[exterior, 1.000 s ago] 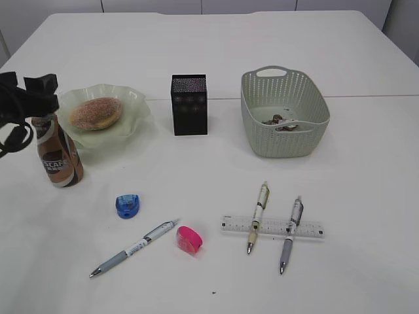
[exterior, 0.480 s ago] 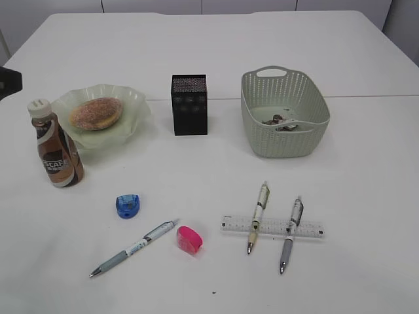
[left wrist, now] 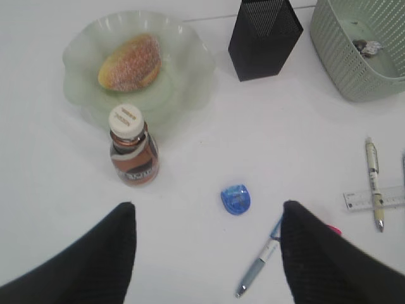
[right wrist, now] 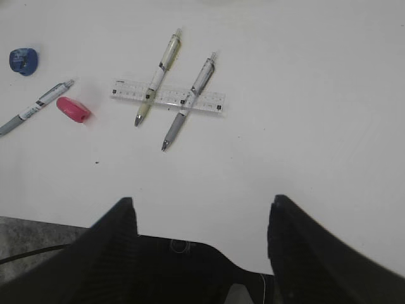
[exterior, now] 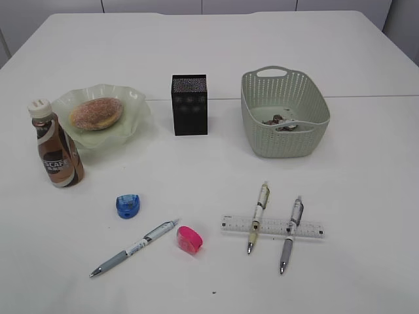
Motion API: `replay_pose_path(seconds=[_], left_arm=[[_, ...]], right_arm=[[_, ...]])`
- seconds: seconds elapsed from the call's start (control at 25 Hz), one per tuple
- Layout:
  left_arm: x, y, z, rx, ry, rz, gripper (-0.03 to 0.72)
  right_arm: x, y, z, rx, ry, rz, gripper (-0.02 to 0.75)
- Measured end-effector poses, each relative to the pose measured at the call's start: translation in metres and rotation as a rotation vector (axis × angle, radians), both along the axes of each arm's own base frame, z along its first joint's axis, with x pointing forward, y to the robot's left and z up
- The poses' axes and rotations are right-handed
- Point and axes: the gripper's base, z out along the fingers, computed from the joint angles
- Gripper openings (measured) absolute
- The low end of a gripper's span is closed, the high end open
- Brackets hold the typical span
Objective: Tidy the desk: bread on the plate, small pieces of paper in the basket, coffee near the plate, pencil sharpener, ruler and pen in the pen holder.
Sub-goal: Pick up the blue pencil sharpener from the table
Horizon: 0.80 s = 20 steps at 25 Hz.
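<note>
The bread point(exterior: 96, 113) lies on the green plate point(exterior: 132, 122); the coffee bottle point(exterior: 57, 152) stands upright just left of it. Small pieces of paper point(exterior: 281, 122) lie inside the basket point(exterior: 285, 140), right of the black pen holder point(exterior: 189, 104). On the desk's front lie a blue pencil sharpener point(exterior: 127, 205), a pink one point(exterior: 189, 239), a pen point(exterior: 134, 248), and the ruler point(exterior: 308, 229) with two pens point(exterior: 256, 217) across it. My left gripper point(left wrist: 207, 206) hangs open and empty back from the blue sharpener point(left wrist: 235, 199). My right gripper point(right wrist: 202, 201) is open over the desk's front edge. Neither shows in the exterior view.
The desk point(exterior: 366, 170) stretches white and bare around the objects. A seam line crosses it behind the pen holder. In the right wrist view the desk's near edge and grey floor point(right wrist: 31, 234) show at the lower left.
A second ago my left gripper was at the coffee bottle's cap on the left edge. It has since pulled back out of the exterior view, and the bottle stands alone.
</note>
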Motion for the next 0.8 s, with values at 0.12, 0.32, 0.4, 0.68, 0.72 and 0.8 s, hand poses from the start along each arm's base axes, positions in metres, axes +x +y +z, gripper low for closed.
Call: replay_pose_path(seconds=[0.12, 0.32, 0.4, 0.68, 0.72, 0.8], left_arm=[[0.004, -0.007, 0.004, -0.008, 0.135, 0.027, 0.521], [0.024, -0.025, -0.023, 0.023, 0.366, 0.039, 0.521], [0.032, -0.036, -0.038, 0.037, 0.433, 0.030, 0.521], [0.056, -0.084, -0.090, 0.091, 0.557, -0.047, 0.513], [0.061, -0.088, -0.100, 0.098, 0.580, -0.046, 0.512], [0.071, -0.095, -0.120, 0.107, 0.619, -0.031, 0.512]], right_arm=[[-0.001, 0.001, 0.000, 0.017, 0.009, 0.005, 0.477], [-0.002, 0.003, 0.000, 0.033, 0.024, 0.011, 0.477], [-0.002, 0.003, 0.000, 0.033, 0.026, 0.011, 0.477], [-0.002, 0.003, -0.001, 0.034, 0.027, 0.012, 0.476], [-0.002, 0.003, -0.001, 0.034, 0.027, 0.012, 0.476], [-0.002, 0.003, 0.000, 0.035, 0.027, 0.012, 0.476]])
